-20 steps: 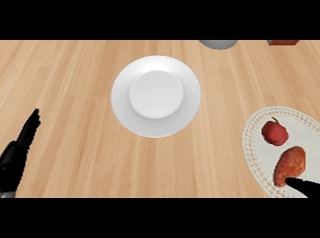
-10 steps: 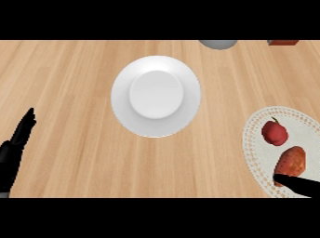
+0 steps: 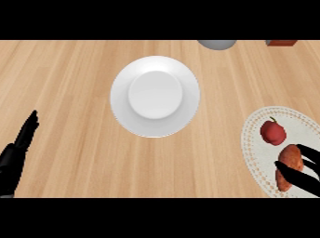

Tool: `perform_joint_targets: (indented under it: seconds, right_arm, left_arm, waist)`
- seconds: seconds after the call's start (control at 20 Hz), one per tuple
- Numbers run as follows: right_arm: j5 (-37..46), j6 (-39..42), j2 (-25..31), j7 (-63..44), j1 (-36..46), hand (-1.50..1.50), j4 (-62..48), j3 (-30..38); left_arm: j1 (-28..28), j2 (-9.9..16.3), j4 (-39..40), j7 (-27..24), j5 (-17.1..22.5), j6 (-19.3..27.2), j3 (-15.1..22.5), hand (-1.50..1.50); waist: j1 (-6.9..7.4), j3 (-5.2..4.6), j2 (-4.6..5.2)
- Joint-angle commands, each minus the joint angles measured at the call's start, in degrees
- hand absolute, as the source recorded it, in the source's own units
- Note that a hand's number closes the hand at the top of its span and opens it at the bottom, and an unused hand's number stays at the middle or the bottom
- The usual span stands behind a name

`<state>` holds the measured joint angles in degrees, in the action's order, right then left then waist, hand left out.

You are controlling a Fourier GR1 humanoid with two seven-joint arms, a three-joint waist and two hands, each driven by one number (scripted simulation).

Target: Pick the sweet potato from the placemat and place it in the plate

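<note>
Black against the pale wood, our left hand (image 3: 11, 162) sits at the lower left edge, fingers straight and relaxed, resting and holding nothing; it has barely shifted over the last second. At centre, the white plate (image 3: 154, 96) stands bare on the wooden counter (image 3: 66, 74), unchanged.

On the right lies the round, lace-edged placemat (image 3: 307, 122), cut off by the view's edge. On it sits a red fruit (image 3: 273, 131), and just below that the sweet potato (image 3: 289, 160). What has changed is our right hand (image 3: 307, 174): a second ago only its tip showed at the lower corner, and now its thumb and fingers curl around the sweet potato. We judge the grasp is closing, with the lift still ahead.

The hand crosses the sweet potato's middle, and a grey object (image 3: 217, 44) and a reddish-brown one (image 3: 282, 42) are clipped at the top.
</note>
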<state>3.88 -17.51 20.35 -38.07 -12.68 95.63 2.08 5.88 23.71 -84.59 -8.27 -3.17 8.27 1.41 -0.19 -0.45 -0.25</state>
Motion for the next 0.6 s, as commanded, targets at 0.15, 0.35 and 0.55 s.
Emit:
perform_joint_targets:
  seconds: [0.15,0.35,0.55]
  right_arm:
    - [3.09,0.57,-3.46,5.38,-0.94,1.5,-1.31,1.21]
    - [11.1,9.41,9.2,6.03,8.22,1.5,-7.24,-4.01]
    - [19.58,19.47,19.96,9.05,13.85,1.5,-9.39,-10.97]
  left_arm:
    - [3.0,-2.99,-4.05,0.67,-2.66,-0.99,-0.86,0.0]
    - [-0.71,-2.39,0.52,-1.67,-2.87,-1.19,-0.12,0.0]
    - [-3.93,-1.01,-1.58,1.72,-1.68,-3.56,0.07,0.0]
  waist:
    - [0.21,0.46,0.2]
    - [2.65,0.39,0.82]
    - [5.15,0.44,1.3]
